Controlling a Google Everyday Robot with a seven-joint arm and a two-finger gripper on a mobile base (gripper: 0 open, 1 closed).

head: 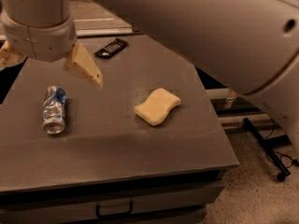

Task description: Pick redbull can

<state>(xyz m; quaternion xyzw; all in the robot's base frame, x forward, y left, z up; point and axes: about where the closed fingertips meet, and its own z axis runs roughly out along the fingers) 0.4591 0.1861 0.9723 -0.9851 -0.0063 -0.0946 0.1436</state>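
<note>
The redbull can (53,109), silver with blue patches and crinkled, lies on its side on the left part of the grey table (117,143). My gripper (49,71) hangs above the table's back left, just behind and above the can. Its two pale fingers are spread wide apart; the right finger (85,68) points down toward the table, and the left finger shows only partly at the frame's left edge. It holds nothing. The large arm fills the top of the view.
A pale yellow wavy sponge (157,106) lies at the table's middle right. A flat black bar (111,48) lies near the back edge. A drawer handle (113,210) shows below the front edge. Floor and a black stand leg (266,146) are at right.
</note>
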